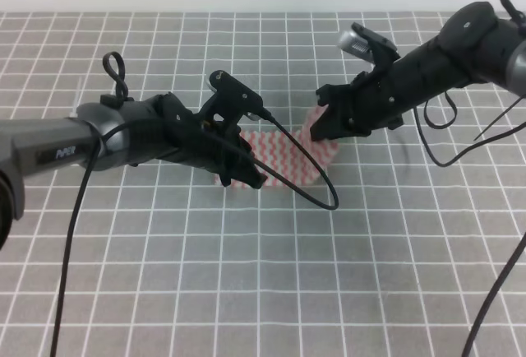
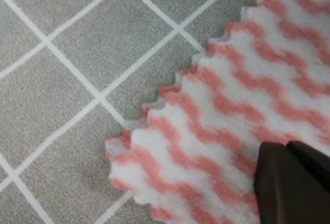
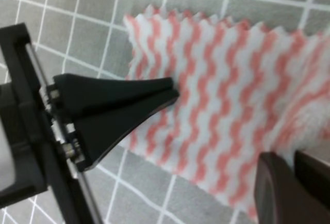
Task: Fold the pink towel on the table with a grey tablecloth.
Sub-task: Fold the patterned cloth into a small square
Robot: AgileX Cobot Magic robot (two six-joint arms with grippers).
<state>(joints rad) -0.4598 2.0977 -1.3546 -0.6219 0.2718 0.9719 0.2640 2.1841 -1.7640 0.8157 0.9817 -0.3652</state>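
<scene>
Fold under way: left gripper (image 1: 251,178) resting closed on the pink towel, right gripper (image 1: 322,127), jaws pinching it; next, carry the lifted edge across.

Left arm hides pink towel (image 1: 289,158) left end.

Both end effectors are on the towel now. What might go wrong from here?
The right end effector has lifted only one corner of the pink towel, so that corner may slip free. The left end effector pins the opposite end; uneven pulling might stretch or skew the fold. The left arm's cable drapes over the towel and may snag.
</scene>
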